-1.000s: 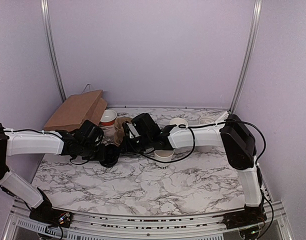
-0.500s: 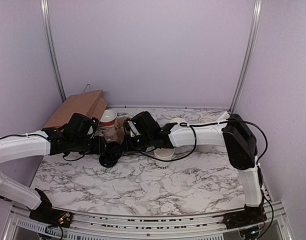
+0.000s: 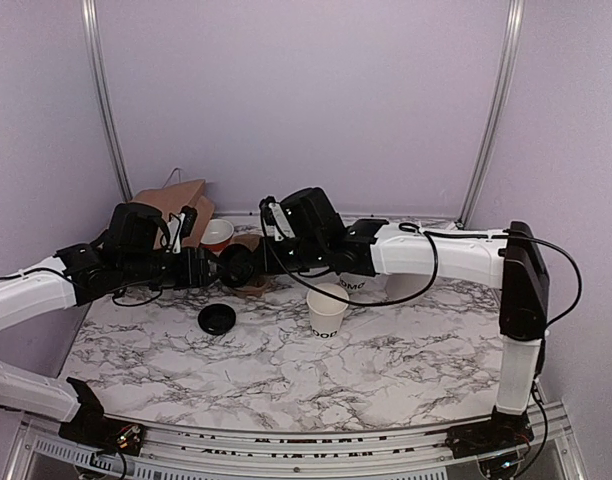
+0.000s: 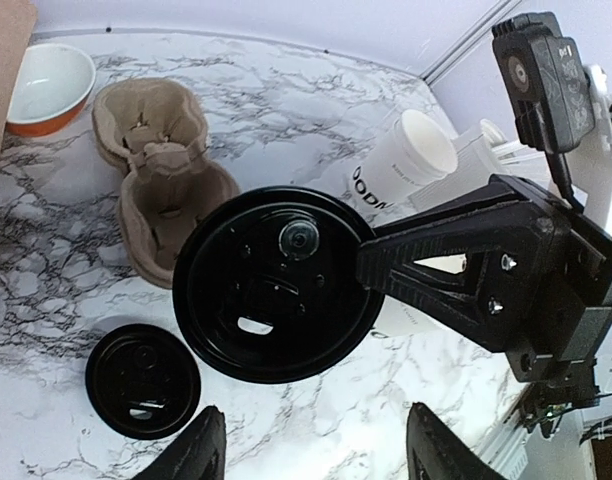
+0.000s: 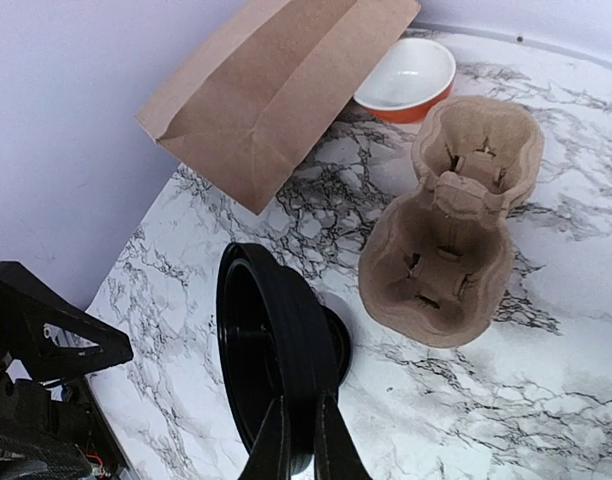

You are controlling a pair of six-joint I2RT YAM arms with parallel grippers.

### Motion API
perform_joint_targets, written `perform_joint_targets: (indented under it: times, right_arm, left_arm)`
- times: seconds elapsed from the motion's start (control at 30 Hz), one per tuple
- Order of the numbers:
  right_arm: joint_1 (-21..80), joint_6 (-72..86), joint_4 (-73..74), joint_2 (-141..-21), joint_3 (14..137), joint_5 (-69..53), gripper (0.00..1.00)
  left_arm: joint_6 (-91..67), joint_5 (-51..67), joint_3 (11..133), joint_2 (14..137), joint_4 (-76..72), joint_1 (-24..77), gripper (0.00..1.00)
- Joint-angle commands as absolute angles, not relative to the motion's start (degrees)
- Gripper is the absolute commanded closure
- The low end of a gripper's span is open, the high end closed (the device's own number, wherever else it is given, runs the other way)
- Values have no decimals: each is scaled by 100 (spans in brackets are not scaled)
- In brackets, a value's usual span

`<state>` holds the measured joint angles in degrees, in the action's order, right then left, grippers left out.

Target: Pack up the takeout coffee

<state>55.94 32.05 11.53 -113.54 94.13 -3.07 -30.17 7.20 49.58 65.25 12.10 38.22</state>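
The white paper cup (image 3: 327, 312) with black lettering low on its side stands open on the marble table, right of centre. My right gripper (image 3: 254, 262) is shut on the rim of a black plastic lid (image 3: 236, 265) and holds it on edge above the table. The right wrist view shows its fingers (image 5: 298, 440) pinching the lid (image 5: 271, 350). A second black lid (image 3: 217, 319) lies flat on the table below; it also shows in the left wrist view (image 4: 143, 380). My left gripper (image 3: 203, 268) is open and empty, facing the held lid (image 4: 276, 285).
A brown paper bag (image 3: 171, 205) lies at the back left, with a red-rimmed bowl (image 3: 217, 235) beside it. A brown cardboard cup carrier (image 4: 161, 185) lies behind the lids. Another white lettered cup (image 4: 404, 160) stands behind the task cup, under my right arm.
My right gripper has lifted one black lid off the table, leaving a second lid lying there. My left gripper has risen and moved toward the back of the table, open.
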Motion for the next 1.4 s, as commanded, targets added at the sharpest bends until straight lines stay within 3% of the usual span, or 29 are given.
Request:
perform_joint_targets:
  times: [0.0,0.7,1.03,1.37]
  right_arm:
    - [5577,2832,1458,-10830,9187,296,100]
    - [5559,1681,3015,-8435,7677,3047,99]
    - [5732,1340,3448,-8045,7197,4238,99]
    - [5818,1214,3605,-8044,7108,4668,99]
  left_arm:
    - [-3188,1122,5297,6482,845,3841,38]
    - [-4114,1673,5671,7655,-462,3841,38]
    - [-4850,1660,5780,8258,-1074,4209,38]
    - [-5016,1700,5906,8589,-1135,4428,38]
